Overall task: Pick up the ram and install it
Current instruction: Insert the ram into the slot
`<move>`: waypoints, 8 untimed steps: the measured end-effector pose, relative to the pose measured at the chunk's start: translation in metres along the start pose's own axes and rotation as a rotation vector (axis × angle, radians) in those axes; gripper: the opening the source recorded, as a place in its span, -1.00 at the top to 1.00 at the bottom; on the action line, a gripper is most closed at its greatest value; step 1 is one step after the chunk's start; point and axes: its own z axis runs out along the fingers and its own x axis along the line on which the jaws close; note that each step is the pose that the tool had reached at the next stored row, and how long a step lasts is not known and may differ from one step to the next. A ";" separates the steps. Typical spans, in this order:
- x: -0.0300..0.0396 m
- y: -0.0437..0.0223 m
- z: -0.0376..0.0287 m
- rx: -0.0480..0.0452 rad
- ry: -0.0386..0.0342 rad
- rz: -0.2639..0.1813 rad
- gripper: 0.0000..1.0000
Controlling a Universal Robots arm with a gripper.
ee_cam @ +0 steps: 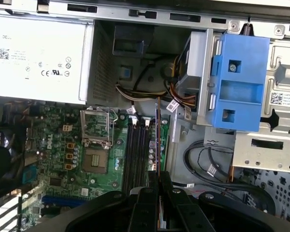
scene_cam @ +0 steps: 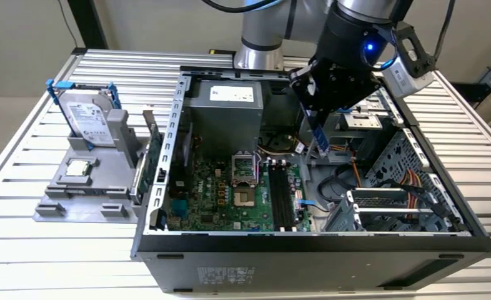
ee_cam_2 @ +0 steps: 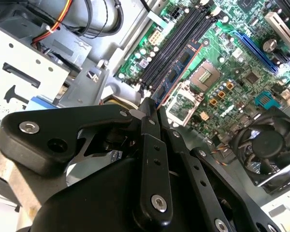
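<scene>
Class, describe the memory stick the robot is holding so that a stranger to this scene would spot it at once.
Find the open computer case, then the black gripper above its motherboard. Clamped in the jaws is the ram, a thin, narrow blue strip pointing down toward the long black slots; unlike them, it is blue and held off the board.

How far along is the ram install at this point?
Done: the pickup. The gripper is shut on the ram, which hangs upright above the motherboard. In hand: the stick is held over the board near the long black slots, and in the first wrist view it runs parallel to them. Left: seating it, as the ram is not yet in any slot.
</scene>
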 end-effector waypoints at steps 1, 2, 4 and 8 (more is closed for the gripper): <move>0.0000 0.0000 0.0005 0.0002 0.0001 0.000 1.00; -0.0001 0.0000 0.0011 0.0004 0.0001 0.000 1.00; -0.0002 -0.0001 0.0023 0.0009 0.0001 0.000 1.00; -0.0004 -0.0001 0.0044 0.0015 0.0003 0.000 1.00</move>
